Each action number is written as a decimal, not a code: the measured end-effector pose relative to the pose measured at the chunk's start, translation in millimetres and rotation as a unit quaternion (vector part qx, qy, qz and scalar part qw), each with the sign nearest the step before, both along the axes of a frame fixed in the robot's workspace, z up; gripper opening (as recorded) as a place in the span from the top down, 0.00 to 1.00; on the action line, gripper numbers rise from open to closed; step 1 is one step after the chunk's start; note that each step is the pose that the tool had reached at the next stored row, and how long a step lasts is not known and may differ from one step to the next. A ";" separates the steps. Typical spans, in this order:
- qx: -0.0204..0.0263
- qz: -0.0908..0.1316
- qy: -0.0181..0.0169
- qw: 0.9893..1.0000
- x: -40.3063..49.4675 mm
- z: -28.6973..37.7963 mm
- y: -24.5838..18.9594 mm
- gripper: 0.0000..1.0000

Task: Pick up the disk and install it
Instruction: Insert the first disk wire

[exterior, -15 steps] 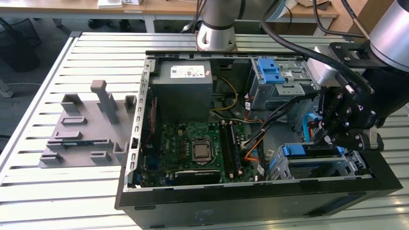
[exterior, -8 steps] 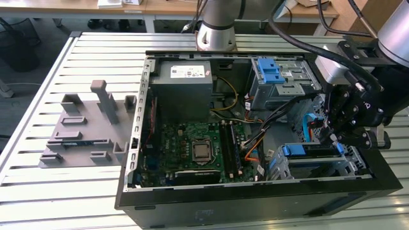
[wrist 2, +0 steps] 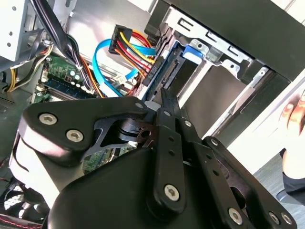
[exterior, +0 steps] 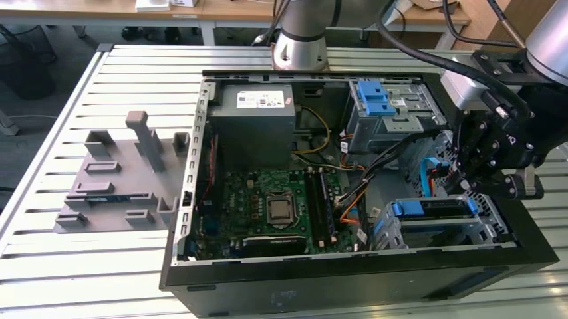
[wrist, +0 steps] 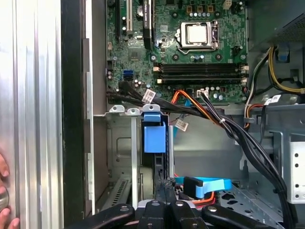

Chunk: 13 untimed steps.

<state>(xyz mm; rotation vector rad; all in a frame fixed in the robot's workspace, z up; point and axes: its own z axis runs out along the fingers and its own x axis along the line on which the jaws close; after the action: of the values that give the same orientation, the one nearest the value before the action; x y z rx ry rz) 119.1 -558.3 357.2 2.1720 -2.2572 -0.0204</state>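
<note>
Jaws of the gripper [wrist: 165, 185] are closed narrow, fingertip against fingertip, with nothing between them. In both wrist views they point at the end of the disk [exterior: 435, 209]. Whether they touch it I cannot tell.

The disk sits in a metal cage [exterior: 486, 230] in a corner of the open case [exterior: 355, 282], its blue bracket showing at both ends in the exterior view. In the first wrist view it stands edge-on in the cage slot, with a blue tab [wrist: 154, 132] on its far end and the fingertips right at its near end. In the exterior view the gripper hangs just above the cage, toward that view's right.

Cables crowd the spot. A flat blue cable [wrist: 209, 184] curls just beside the fingertips. A thick black bundle [wrist: 240, 136] and an orange cable [wrist: 205, 108] cross between the cage and the motherboard [exterior: 266, 206]. In the second wrist view a plug with red, yellow and black wires [wrist 2: 125, 41] hangs near the disk's connector edge.

Farther off in the case are the power supply [exterior: 257, 113] and a second cage with a blue latch [exterior: 380, 100]. The case rests on a slatted worktop [exterior: 89, 272], with a grey fixture [exterior: 116, 179] well apart on the exterior view's left. A person's hand [wrist 2: 291, 117] rests on the worktop beside the case wall nearest the disk.
</note>
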 end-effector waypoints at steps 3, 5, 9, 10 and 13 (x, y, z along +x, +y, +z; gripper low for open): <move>0.000 0.000 0.000 1.000 0.8 0.7 2.3 0.89; 0.000 0.000 0.000 1.000 1.5 0.9 4.4 0.89; 0.000 0.000 0.000 1.000 3.3 1.0 9.1 0.89; 0.000 0.000 0.000 1.000 3.7 1.0 10.0 0.89; 0.000 0.000 0.000 1.000 5.0 1.0 12.4 0.89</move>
<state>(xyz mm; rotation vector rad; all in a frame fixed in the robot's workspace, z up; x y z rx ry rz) 124.1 -545.9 358.2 2.1720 -2.2573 -0.0205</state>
